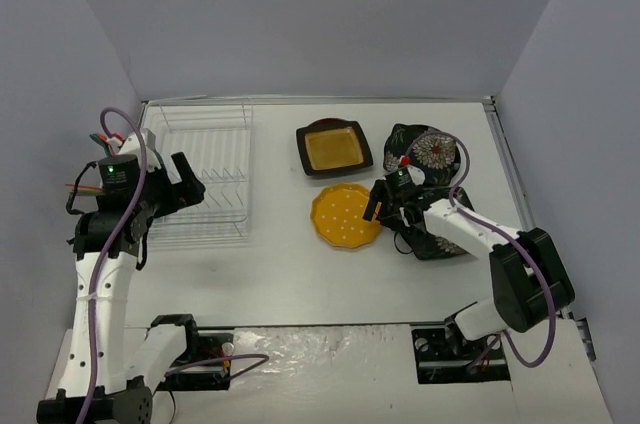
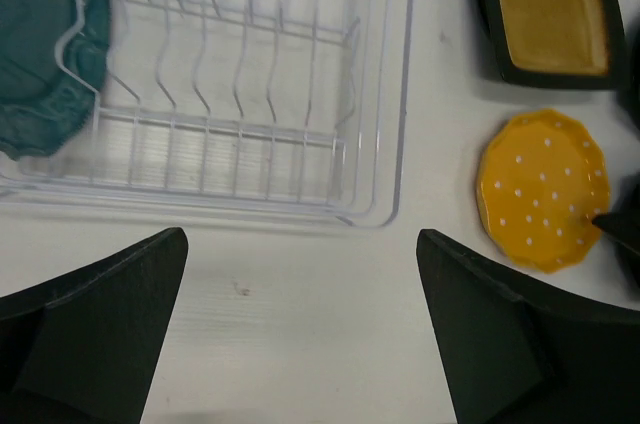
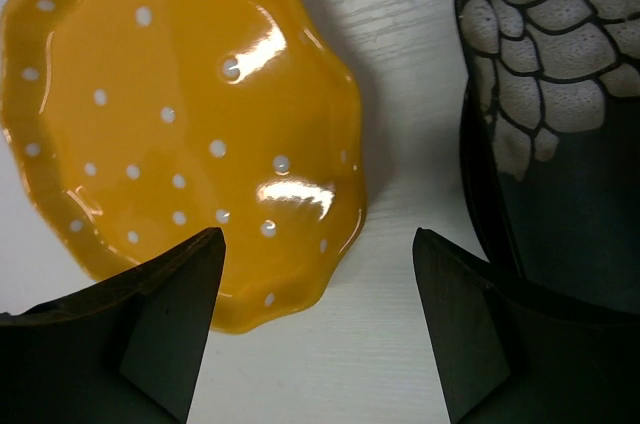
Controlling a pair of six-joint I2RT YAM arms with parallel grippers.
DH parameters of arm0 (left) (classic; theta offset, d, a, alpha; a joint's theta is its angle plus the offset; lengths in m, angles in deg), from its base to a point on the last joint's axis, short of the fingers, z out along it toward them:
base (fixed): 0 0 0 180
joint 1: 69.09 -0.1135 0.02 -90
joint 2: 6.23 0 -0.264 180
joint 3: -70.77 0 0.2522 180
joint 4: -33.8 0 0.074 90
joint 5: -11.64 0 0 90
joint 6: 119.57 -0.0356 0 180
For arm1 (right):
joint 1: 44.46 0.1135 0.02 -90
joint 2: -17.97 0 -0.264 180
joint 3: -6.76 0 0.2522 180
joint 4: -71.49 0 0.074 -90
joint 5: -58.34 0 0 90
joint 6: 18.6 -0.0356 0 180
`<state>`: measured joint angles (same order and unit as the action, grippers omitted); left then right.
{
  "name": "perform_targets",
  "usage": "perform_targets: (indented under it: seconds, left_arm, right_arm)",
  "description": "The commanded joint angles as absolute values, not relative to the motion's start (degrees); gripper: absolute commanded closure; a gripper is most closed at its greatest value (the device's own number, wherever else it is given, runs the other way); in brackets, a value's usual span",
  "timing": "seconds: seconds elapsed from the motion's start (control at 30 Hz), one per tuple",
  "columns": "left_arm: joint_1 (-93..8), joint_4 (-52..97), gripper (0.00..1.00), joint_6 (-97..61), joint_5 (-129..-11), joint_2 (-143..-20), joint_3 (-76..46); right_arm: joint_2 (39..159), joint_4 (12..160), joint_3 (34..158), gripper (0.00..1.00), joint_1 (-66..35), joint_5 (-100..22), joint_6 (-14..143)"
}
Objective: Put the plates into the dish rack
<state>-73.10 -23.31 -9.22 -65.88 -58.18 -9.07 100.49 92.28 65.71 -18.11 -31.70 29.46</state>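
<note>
The white wire dish rack stands at the left. A teal scalloped plate stands in its end slot. My left gripper hangs open over bare table just in front of the rack, holding nothing. The orange white-dotted plate lies flat mid-table. My right gripper is open low over that plate's rim, with one finger over the plate and the other by a black white-flowered plate. A black square plate with a yellow centre lies behind.
A second black flowered plate lies partly under my right arm. Grey walls enclose the table at the back and on both sides. A metal rail runs along the table's right edge.
</note>
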Motion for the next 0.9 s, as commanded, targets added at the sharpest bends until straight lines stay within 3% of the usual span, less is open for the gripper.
perform_targets:
  seconds: [0.0, 0.4, 0.67, 0.87]
  left_arm:
    - [-68.6, -23.1, 0.03, -4.4, -62.6, -56.2, -7.2]
    - [-59.5, -20.0, 0.03, 2.7, -61.8, -54.4, -2.8]
    - [-54.9, -16.5, 0.03, 6.6, -62.5, -55.5, -1.3]
    - [-51.0, -12.8, 0.03, 10.4, -63.5, -56.7, 0.1]
  right_arm:
    - [103.2, 90.8, 66.7, 0.30, -17.6, -25.3, 25.3]
    - [107.6, 86.6, 63.4, 0.52, -15.4, -23.6, 22.4]
    - [107.3, 86.6, 60.9, 0.62, -12.5, -23.2, 18.3]
    - [108.7, 86.5, 60.1, 0.79, -12.1, -23.6, 16.1]
